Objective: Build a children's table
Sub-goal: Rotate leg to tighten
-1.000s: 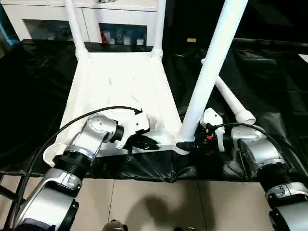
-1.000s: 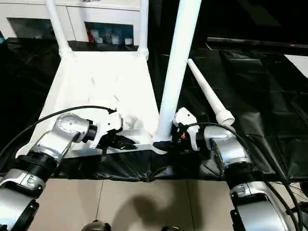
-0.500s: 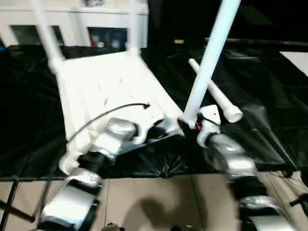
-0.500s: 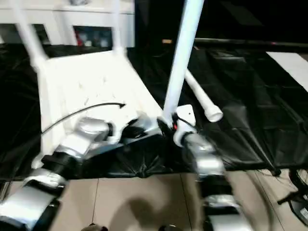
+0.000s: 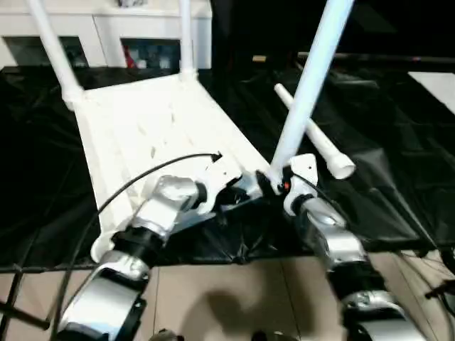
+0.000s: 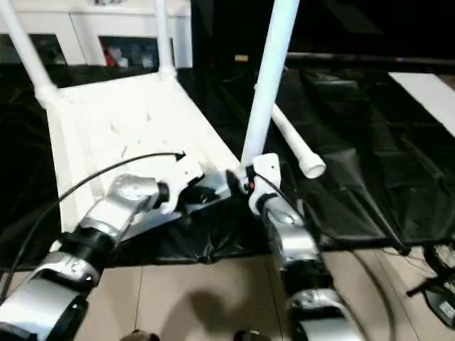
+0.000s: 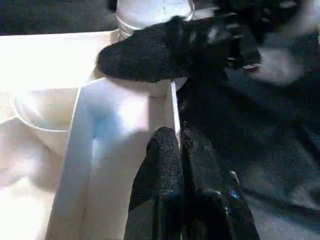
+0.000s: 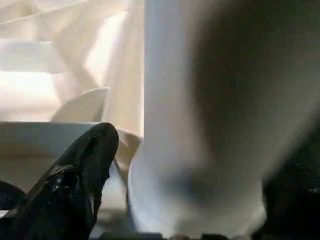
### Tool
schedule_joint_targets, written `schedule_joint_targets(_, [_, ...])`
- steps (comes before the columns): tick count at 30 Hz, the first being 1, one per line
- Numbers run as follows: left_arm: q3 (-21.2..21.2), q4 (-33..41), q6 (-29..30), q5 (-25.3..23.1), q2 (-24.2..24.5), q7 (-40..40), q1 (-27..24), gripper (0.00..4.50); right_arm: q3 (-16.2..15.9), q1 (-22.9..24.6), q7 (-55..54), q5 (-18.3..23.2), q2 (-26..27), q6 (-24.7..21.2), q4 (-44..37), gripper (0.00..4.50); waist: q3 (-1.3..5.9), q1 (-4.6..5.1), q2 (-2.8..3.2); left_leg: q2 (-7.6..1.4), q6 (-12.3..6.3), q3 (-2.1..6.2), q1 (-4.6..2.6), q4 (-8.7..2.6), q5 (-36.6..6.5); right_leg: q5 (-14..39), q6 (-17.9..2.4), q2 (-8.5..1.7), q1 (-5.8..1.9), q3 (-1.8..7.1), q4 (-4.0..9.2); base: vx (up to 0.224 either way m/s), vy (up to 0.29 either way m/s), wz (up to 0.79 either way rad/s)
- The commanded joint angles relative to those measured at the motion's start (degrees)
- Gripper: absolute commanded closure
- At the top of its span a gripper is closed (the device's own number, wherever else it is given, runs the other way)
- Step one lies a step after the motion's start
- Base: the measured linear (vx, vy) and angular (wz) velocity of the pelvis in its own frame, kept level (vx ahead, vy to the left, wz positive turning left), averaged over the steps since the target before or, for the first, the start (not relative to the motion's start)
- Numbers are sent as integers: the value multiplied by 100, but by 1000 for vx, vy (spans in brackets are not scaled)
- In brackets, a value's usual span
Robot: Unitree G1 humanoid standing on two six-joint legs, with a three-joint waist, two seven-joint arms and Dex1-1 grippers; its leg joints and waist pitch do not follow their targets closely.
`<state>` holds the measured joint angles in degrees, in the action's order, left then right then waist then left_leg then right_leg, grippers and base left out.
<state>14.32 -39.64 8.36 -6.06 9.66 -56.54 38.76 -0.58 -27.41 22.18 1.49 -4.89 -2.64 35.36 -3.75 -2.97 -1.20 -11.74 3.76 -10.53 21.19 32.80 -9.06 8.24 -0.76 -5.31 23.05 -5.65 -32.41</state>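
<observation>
- Right claw point(image 5: 274, 183) has spread over the last second. Its jaws now stand wide on either side of the foot of the upright leg point(image 5: 306, 85), and the wrist view shows a sliver of gap beside one finger point(image 8: 95, 155). It looks like a let-go, not a grip.
- Left claw point(image 7: 177, 145) is closed, fingertips together right at the tabletop's near rim. Whether it nips that thin wall cannot be told.
- That upright leg stands in the near right corner socket. By my reading it is still being screwed in.
- Near left socket point(image 5: 102, 249) is empty, so one leg is still to fit.
- Upside-down tabletop point(image 5: 156, 121) has swung on the black cloth point(image 5: 398, 142). A second ago it lay square to the robot, and now it sits askew. The turn is more than the camera's own shift explains.
- Fourth leg point(image 5: 320, 145) lies loose on the cloth just beyond the right claw, and is likely the next pick.
- Two far legs point(image 5: 53, 50) point(image 5: 185, 35) stand in their sockets.
</observation>
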Motion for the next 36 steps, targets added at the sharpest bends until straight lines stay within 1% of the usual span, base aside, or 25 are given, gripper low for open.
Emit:
schedule_joint_targets(1, [243, 117, -170, 92, -88, -341, 36, 450, -185, 12, 313, -29, -68, -117, -260, 49, 397, -13, -12, -150, -204, 20, -111, -387, -1822, 1838, -1073, -319, -201, 302, 378, 0, 0, 0])
schedule_joint_targets(2, [266, 162, -213, 123, 45, -589, 27, 450, -173, 38, 592, -1, -267, -164, -363, 49, 395, -37, -34, -145, -250, 12, -97, -383, -1738, 1826, -1060, -317, -218, 313, 353, 0, 0, 0])
schedule_joint_targets(5, [318, 269, -271, 194, 255, -1054, 23, 450, -327, 39, 1548, 115, -711, -258, -529, 49, 414, -56, -21, -157, -298, -1, -88, -365, -1567, 1695, -1084, -322, -235, 326, 309, 19, -6, 2])
schedule_joint_targets(6, [334, 303, -282, 225, 306, -1190, 18, 450, -436, 37, 1950, 158, -856, -280, -585, 49, 412, -70, -19, -161, -330, -9, -95, -360, -1514, 1573, -1132, -310, -238, 326, 295, 0, 0, 0])
schedule_joint_targets(7, [344, 318, -289, 238, 329, -1247, 14, 450, -494, 39, 2142, 179, -926, -291, -612, 49, 422, -87, 20, -171, -342, -10, -100, -353, -1439, 1391, -1203, -310, -244, 329, 267, 0, 0, 0])
schedule_joint_targets(8, [380, 356, -309, 259, 379, -1386, -2, 450, -615, 20, 2494, 190, -1057, -293, -618, 49, 430, -88, 7, -169, -375, -15, -86, -346, -1379, 1181, -1275, -293, -261, 323, 243, 0, 0, 0])
schedule_joint_targets(9, [405, 383, -322, 272, 411, -1478, -14, 450, -694, 8, 2714, 197, -1140, -297, -620, 49, 436, -94, 16, -174, -377, -12, -81, -346, -1327, 1096, -1300, -300, -272, 325, 225, 0, 0, 0])
schedule_joint_targets(10, [430, 414, -317, 288, 444, -1575, -28, 450, -790, -9, 2934, 216, -1239, -332, -636, 49, 432, -102, 10, -178, -404, -18, -82, -345, -1331, 1056, -1344, -295, -277, 317, 223, 0, 0, 0])
schedule_joint_targets(12, [474, 446, -360, 299, 493, -1716, -46, 450, -908, -54, 3294, 267, -1369, -424, -636, 49, 432, -131, 20, -194, -398, -23, -94, -343, -1346, 1106, -1370, -301, -279, 316, 224, 0, 0, 0])
schedule_joint_targets(13, [532, 469, -396, 283, 539, -1829, -52, 450, -982, -138, 3626, 297, -1463, -514, -576, 49, 427, -146, -1, -191, -390, -30, -91, -339, -1409, 1224, -1369, -295, -284, 311, 230, 0, 0, 0])
schedule_joint_targets(15, [600, 476, -437, 269, 587, -1978, -49, 450, -1072, -257, 4050, 323, -1564, -588, -477, 49, 412, -168, 7, -196, -333, -32, -105, -346, -1517, 1496, -1308, -303, -264, 314, 255, 0, 0, 0])
schedule_joint_targets(16, [619, 470, -450, 270, 601, -2039, -46, 450, -1109, -298, 4208, 331, -1599, -601, -444, 65, 414, -190, 5, -200, -289, -31, -113, -345, -1566, 1630, -1276, -313, -263, 315, 269, 0, 0, 0])
schedule_joint_targets(17, [641, 442, -474, 253, 613, -2086, -29, 450, -1144, -359, 4366, 344, -1622, -646, -384, 65, 398, -204, -14, -200, -271, -35, -129, -347, -1612, 1709, -1266, -309, -239, 318, 283, 0, 0, 0])
schedule_joint_targets(18, [658, 412, -488, 247, 618, -2132, -7, 450, -1171, -412, 4516, 358, -1648, -682, -332, 78, 391, -216, -2, -202, -248, -33, -139, -351, -1658, 1787, -1266, -315, -228, 321, 291, 0, 0, 0])
schedule_joint_targets(19, [662, 400, -492, 245, 617, -2142, 1, 450, -1176, -427, 4555, 361, -1654, -692, -316, 78, 391, -216, -6, -203, -242, -32, -132, -352, -1653, 1796, -1252, -316, -231, 322, 291, 0, 0, 0])
schedule_joint_targets(20, [672, 321, -503, 241, 607, -2184, 45, 450, -1204, -505, 4707, 355, -1663, -677, -199, 99, 381, -221, 5, -206, -227, -26, -128, -359, -1656, 1811, -1246, -318, -228, 323, 290, 0, 0, 0])
schedule_joint_targets(22, [682, 257, -514, 237, 602, -2227, 76, 450, -1228, -556, 4788, 352, -1663, -639, -104, 112, 386, -217, 7, -205, -213, -19, -119, -362, -1633, 1793, -1243, -318, -237, 322, 285, 0, 0, 0])
schedule_joint_targets(24, [728, 174, -594, 187, 632, -2280, 110, 450, -1256, -608, 4796, 343, -1631, -590, -2, 135, 390, -219, 22, -195, -211, -20, -122, -358, -1628, 1759, -1242, -316, -236, 323, 283, 0, 0, 0])
schedule_joint_targets(25, [740, 155, -611, 177, 639, -2297, 119, 450, -1262, -618, 4803, 344, -1624, -583, 15, 135, 393, -215, 8, -196, -214, -14, -104, -362, -1577, 1681, -1256, -316, -251, 321, 272, 0, 0, 0])
schedule_joint_targets(29, [662, 111, -569, 201, 626, -2203, 162, 450, -1193, -566, 4753, 448, -1537, -637, -68, 167, 393, -221, 1, -196, -229, -16, -102, -361, -1556, 1669, -1271, -319, -254, 317, 266, 0, 0, 0])
schedule_joint_targets(30, [593, 113, -491, 225, 595, -2087, 155, 450, -1112, -515, 4592, 461, -1465, -624, -82, 169, 409, -224, 25, -198, -217, -13, -110, -359, -1564, 1686, -1274, -322, -259, 316, 263, 0, 0, 0])
schedule_joint_targets(32, [481, 105, -336, 241, 528, -1830, 142, 450, -954, -414, 4192, 456, -1322, -589, -111, 173, 395, -211, 20, -197, -151, -12, -117, -371, -1678, 1875, -1230, -324, -242, 315, 292, 0, 0, 0])
schedule_joint_targets(33, [456, 85, -288, 223, 503, -1718, 146, 450, -908, -387, 4029, 441, -1278, -582, -116, 174, 408, -200, -3, -193, -134, -7, -113, -370, -1692, 1946, -1201, -324, -252, 310, 293, 0, 0, 0])
schedule_joint_targets(35, [374, 1, -213, 188, 413, -1437, 171, 450, -736, -332, 3428, 385, -1111, -522, -74, 175, 395, -168, -9, -182, -42, 10, -142, -377, -1844, 2322, -1083, -338, -211, 309, 344, 0, 0, 0])
schedule_joint_targets(36, [327, -35, -117, 144, 326, -1169, 193, 450, -583, -279, 2888, 353, -948, -509, -35, 175, 403, -160, -33, -175, -28, 17, -135, -379, -1863, 2428, -1034, -341, -227, 300, 355, 0, 0, 0])
